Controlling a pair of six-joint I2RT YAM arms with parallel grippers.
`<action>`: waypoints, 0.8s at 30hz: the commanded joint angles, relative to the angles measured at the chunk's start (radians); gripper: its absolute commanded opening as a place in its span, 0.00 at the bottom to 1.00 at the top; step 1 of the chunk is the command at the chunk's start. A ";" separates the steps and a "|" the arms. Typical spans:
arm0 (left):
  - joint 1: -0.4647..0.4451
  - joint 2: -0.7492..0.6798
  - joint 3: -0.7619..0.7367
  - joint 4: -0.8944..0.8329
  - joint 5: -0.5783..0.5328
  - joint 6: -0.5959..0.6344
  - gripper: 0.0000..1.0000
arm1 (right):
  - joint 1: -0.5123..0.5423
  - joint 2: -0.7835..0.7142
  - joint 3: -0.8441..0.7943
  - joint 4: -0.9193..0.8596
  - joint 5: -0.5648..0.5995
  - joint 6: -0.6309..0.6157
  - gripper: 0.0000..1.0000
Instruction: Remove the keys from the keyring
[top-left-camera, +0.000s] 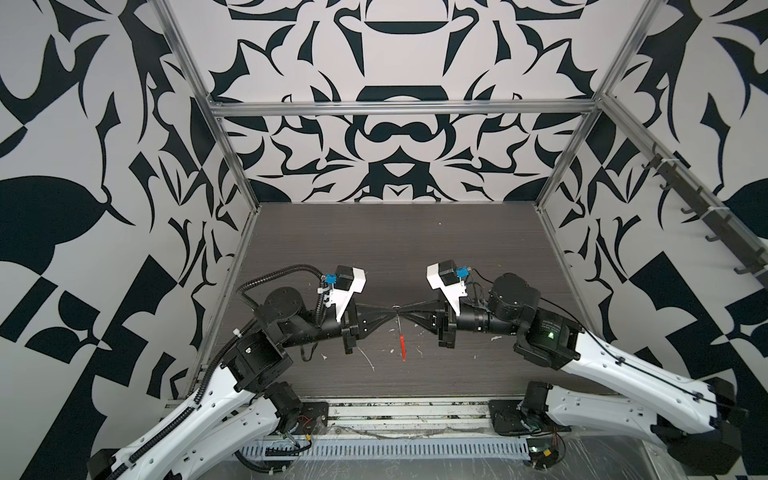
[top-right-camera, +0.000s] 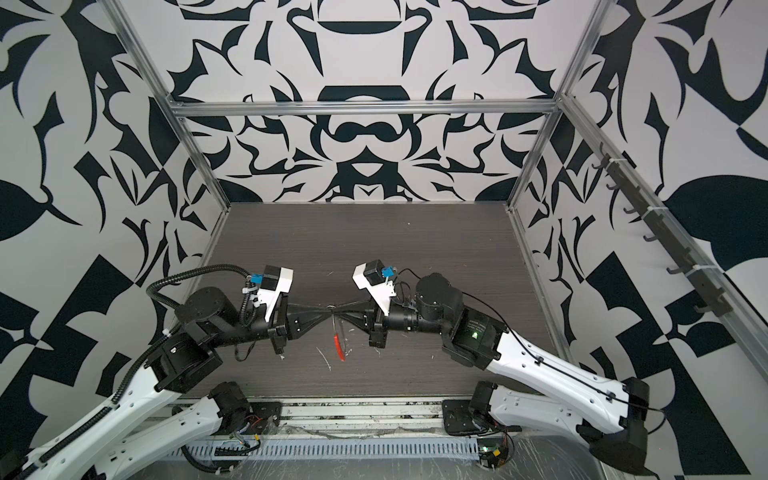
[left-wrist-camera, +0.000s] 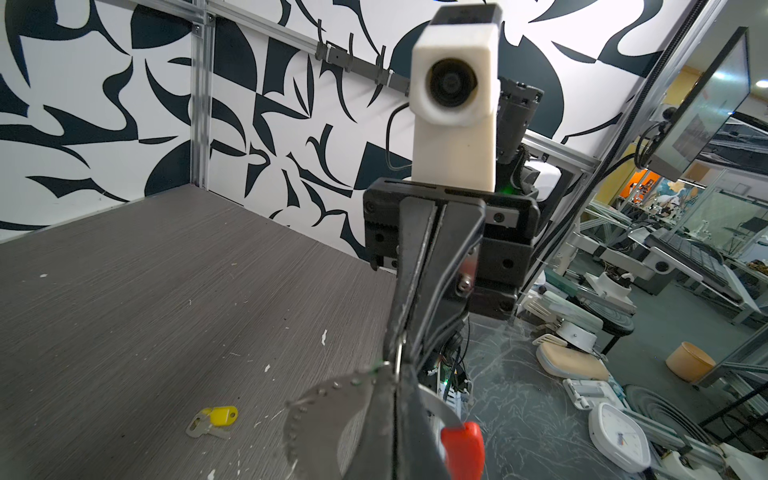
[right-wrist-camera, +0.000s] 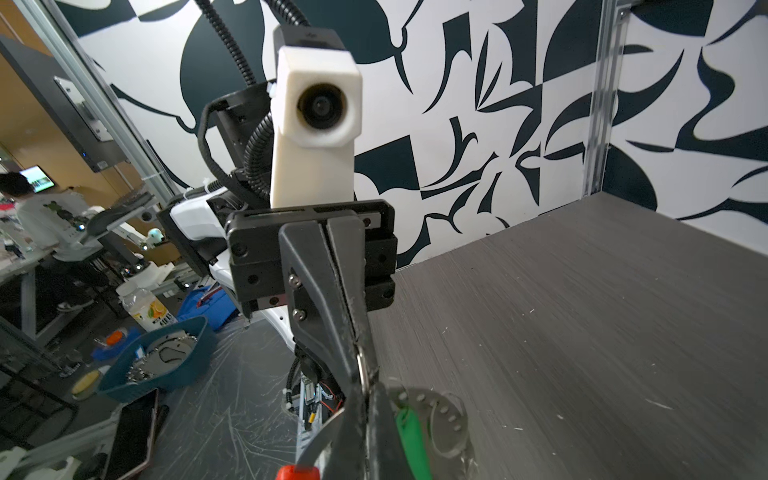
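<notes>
The keyring (top-left-camera: 402, 345) hangs between my two grippers in both top views, its red sleeve (top-right-camera: 338, 345) lowest, above the table. My left gripper (top-left-camera: 390, 308) and right gripper (top-left-camera: 405, 309) meet tip to tip at the loop's top, by a small metal ring (top-left-camera: 397, 307). In the left wrist view my left gripper (left-wrist-camera: 397, 399) is shut on the keyring (left-wrist-camera: 316, 399), and the yellow key (left-wrist-camera: 216, 417) lies loose on the table. In the right wrist view my right gripper (right-wrist-camera: 365, 424) is shut on the loop, and the green key (right-wrist-camera: 411, 440) hangs right beside it.
The dark wood-grain table (top-left-camera: 374, 249) carries small white flecks (top-left-camera: 370, 361) near the front. Patterned walls with metal frame posts (top-left-camera: 232, 174) close in three sides. A rail of hooks (top-left-camera: 685, 195) runs along the right wall.
</notes>
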 joint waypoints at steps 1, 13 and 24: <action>0.000 -0.008 0.027 0.040 -0.005 -0.011 0.00 | 0.005 -0.005 0.000 0.042 -0.014 -0.002 0.00; 0.000 -0.019 0.069 -0.120 -0.014 -0.024 0.39 | 0.002 -0.022 0.086 -0.183 -0.015 -0.078 0.00; 0.000 0.108 0.266 -0.467 -0.015 0.098 0.38 | -0.009 0.104 0.306 -0.574 -0.031 -0.160 0.00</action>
